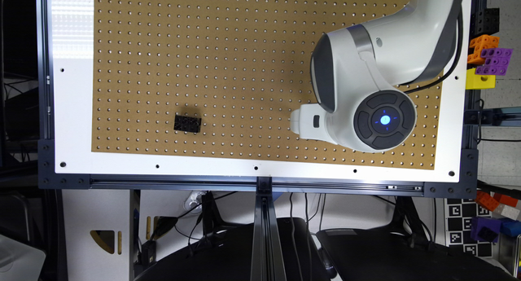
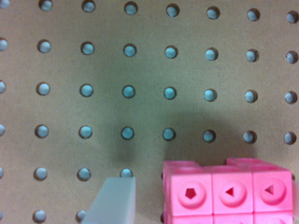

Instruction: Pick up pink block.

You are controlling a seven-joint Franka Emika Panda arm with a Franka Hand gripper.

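One finger (image 2: pixel 114 201) sits just beside the pink block (image 2: pixel 229 193) on the pegboard (image 2: pixel 140 70). The claw is open. If the descent is off-centre, a finger could land on the block and knock it aside.

The white arm (image 1: pixel 407 32) comes in from the far corner on the exterior view's right and bends down over the tabletop (image 1: pixel 73 150). Its last rounded joint faces the camera, a dark round cap with a glowing blue light (image 1: pixel 384 119) at its middle. A black cable runs along the arm's right side. Past this joint, a short white part of the tool (image 1: pixel 303 122) points toward the exterior view's left. In the wrist view, one pale translucent finger (image 2: pixel 114 200) rises from the lower edge, standing just beside the pink block (image 2: pixel 229 191), with a narrow gap between them.
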